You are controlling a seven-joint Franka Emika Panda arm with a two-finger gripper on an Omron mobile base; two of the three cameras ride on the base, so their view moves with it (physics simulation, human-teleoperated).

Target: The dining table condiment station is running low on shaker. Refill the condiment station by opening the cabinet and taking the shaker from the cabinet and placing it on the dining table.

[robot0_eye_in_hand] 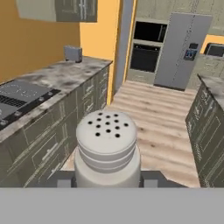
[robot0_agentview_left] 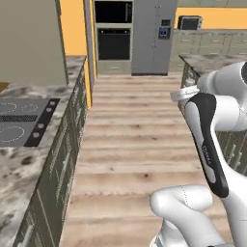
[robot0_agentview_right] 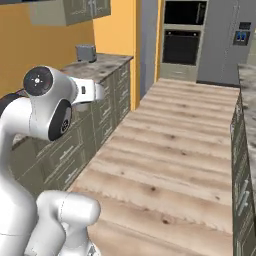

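Shaker (robot0_eye_in_hand: 107, 151) clamped between gripper (robot0_eye_in_hand: 107, 183) fingers, perforated cap up, upright. Arm raised over wooden floor (robot0_eye_in_hand: 148, 118), between stone counter with cooktop (robot0_eye_in_hand: 17, 98) and other counter.

Pretty even, bright rendered lighting all round, barely any shadows or glare, but everything looks soft and low-res.

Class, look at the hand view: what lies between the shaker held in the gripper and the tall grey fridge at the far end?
In the hand view, bare wooden floor runs from the shaker to the fridge.
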